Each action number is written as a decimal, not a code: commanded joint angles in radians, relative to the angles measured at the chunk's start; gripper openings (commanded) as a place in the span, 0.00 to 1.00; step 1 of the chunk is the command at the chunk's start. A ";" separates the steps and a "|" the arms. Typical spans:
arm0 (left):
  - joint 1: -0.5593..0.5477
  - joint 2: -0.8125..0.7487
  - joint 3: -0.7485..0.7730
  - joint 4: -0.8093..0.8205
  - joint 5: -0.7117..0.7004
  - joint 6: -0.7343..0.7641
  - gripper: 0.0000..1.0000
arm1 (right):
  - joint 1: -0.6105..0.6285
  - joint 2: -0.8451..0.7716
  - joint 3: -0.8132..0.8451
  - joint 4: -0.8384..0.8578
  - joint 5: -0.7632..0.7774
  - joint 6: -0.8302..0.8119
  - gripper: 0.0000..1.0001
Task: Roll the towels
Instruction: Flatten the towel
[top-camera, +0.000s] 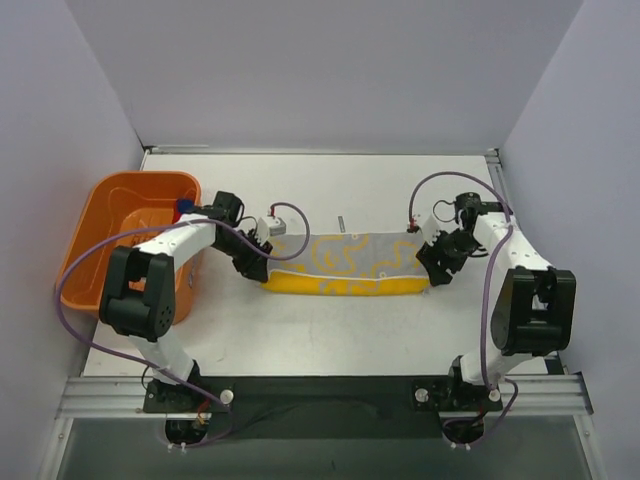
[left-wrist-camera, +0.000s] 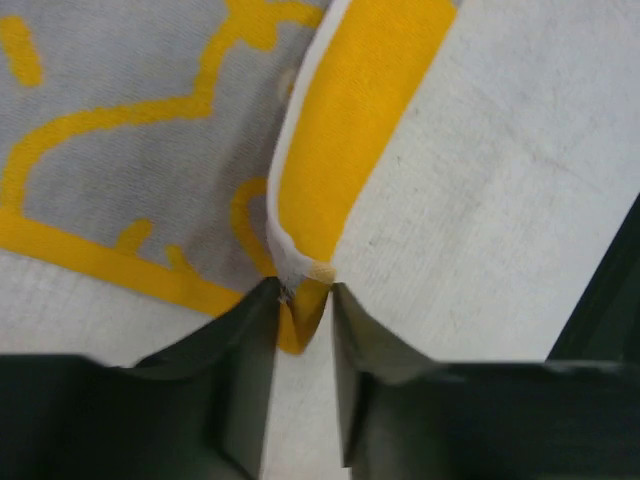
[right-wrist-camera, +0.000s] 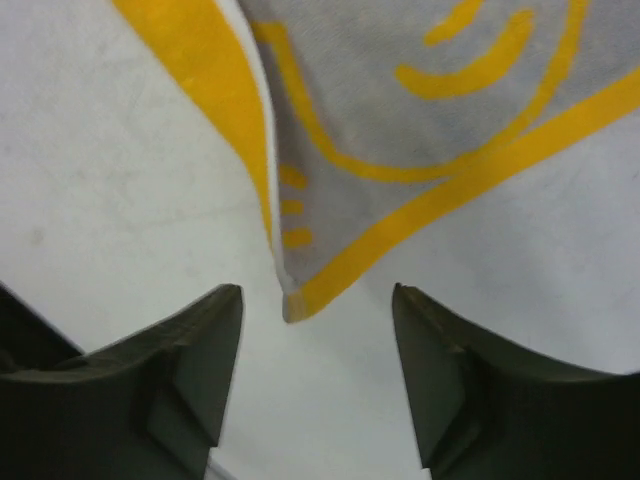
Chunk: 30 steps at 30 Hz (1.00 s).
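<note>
The yellow towel (top-camera: 345, 262) lies flat across the middle of the table, folded lengthwise, its grey side with yellow squiggles facing up. My left gripper (top-camera: 255, 268) is at its left end. In the left wrist view the towel's (left-wrist-camera: 350, 130) corner sits between the slightly parted jaws of the left gripper (left-wrist-camera: 303, 300), with a gap on one side. My right gripper (top-camera: 432, 272) is at the right end. In the right wrist view its jaws (right-wrist-camera: 318, 300) stand wide apart, and the corner of the towel (right-wrist-camera: 400, 120) lies free just ahead of them. A red and blue scrap (top-camera: 183, 207) shows in the tub.
An orange plastic tub (top-camera: 85, 235) stands at the table's left edge, close behind the left arm. A small white camera (top-camera: 272, 226) with a cable is mounted on the left gripper. Grey walls enclose the table on three sides.
</note>
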 joint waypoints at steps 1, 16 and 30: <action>0.009 -0.023 0.137 -0.164 0.011 0.073 0.46 | 0.020 -0.022 0.121 -0.265 0.042 -0.073 0.65; 0.029 0.188 0.477 -0.312 0.087 -0.013 0.51 | 0.008 0.432 0.698 -0.511 -0.116 0.171 0.36; -0.175 0.091 0.194 -0.335 0.015 0.087 0.60 | 0.031 0.373 0.440 -0.564 -0.073 0.104 0.47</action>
